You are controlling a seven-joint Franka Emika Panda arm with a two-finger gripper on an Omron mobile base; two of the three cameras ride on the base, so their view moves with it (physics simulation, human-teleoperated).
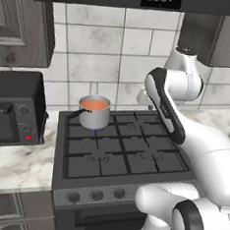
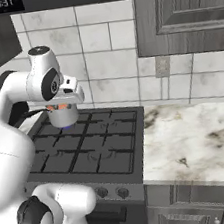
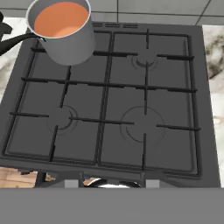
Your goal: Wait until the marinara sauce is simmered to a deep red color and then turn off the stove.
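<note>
Orange-red marinara sauce (image 3: 60, 18) fills the steel saucepan (image 1: 94, 116) at the stove's (image 3: 109, 109) back-left corner: hot, sloshy, leave it. You want a front knob (image 1: 97, 195), rigid, probably small; your jaws sit open, empty.

a home kitchen: gas stove (image 1: 118, 152) with grates, tiled backsplash (image 1: 107, 52), marble-look counter (image 2: 198, 137), dark wood cabinets (image 2: 186, 12), small oven (image 1: 11, 110).

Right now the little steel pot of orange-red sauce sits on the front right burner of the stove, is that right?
Not quite. The pot of sauce sits on the back left burner of the stove, as the left base view shows; the front burners carry nothing.
</note>
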